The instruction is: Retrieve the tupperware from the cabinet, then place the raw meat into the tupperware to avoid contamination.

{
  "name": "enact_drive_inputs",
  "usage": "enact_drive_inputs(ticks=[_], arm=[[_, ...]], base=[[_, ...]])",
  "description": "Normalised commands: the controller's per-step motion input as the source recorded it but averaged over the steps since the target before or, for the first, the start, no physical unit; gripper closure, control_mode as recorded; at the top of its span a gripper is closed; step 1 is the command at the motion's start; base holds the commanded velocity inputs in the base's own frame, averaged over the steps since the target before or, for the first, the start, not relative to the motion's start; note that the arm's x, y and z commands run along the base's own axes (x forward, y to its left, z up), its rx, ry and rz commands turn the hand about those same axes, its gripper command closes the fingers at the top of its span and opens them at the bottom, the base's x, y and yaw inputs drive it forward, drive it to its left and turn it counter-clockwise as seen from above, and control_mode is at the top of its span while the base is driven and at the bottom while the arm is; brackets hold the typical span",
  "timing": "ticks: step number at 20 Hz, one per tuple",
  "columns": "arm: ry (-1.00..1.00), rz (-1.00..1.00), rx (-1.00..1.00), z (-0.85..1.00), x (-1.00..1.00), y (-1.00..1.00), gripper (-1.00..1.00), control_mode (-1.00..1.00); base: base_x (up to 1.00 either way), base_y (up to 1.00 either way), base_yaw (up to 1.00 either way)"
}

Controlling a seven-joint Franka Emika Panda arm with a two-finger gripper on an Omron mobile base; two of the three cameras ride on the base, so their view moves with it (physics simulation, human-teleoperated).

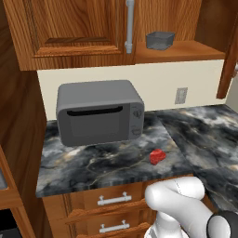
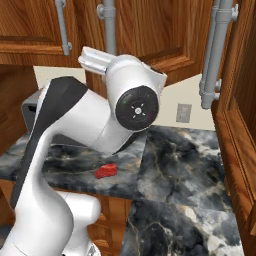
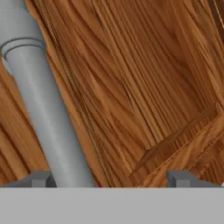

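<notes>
The jaws stand wide apart at a cabinet door's silver bar handle (image 3: 43, 113), gripping nothing; the raw meat (image 1: 157, 156) lies on the marble table (image 1: 107, 167) before the microwave (image 1: 99, 111); beyond, the tupperware (image 1: 160, 40) sits on the open cabinet (image 1: 74, 32) shelf.

Grey open tub (image 1: 160, 40) upright on shelf of open wooden cabinet (image 1: 74, 32); red meat lump (image 1: 157, 156) on worktop (image 1: 93, 165).

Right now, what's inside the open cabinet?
The tupperware sits on the cabinet's exposed shelf, apparently empty. Whatever lies behind the closed door beside it is hidden.
</notes>
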Motion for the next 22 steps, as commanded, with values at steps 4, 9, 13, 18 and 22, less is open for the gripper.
enact_drive_inputs(ticks=[4,9,13,18,22], arm=[[0.0,0.08,0.15,0.09,-0.28,-0.61,-1.0,-1.0],[-0.07,0.07,0.07,-0.01,-0.33,-0.24,-1.0,-1.0],[-0.14,0.13,-0.06,-0.17,-0.67,0.12,-1.0,-1.0],[-0.21,0.09,-0.06,0.01,-0.81,0.03,-1.0,-1.0],[-0.07,0.05,-0.21,-0.09,-0.9,0.14,-1.0,-1.0]], base=[[0.0,0.0,0.0],[0.0,0.0,0.0],[0.0,0.0,0.0],[0.0,0.0,0.0],[0.0,0.0,0.0]])
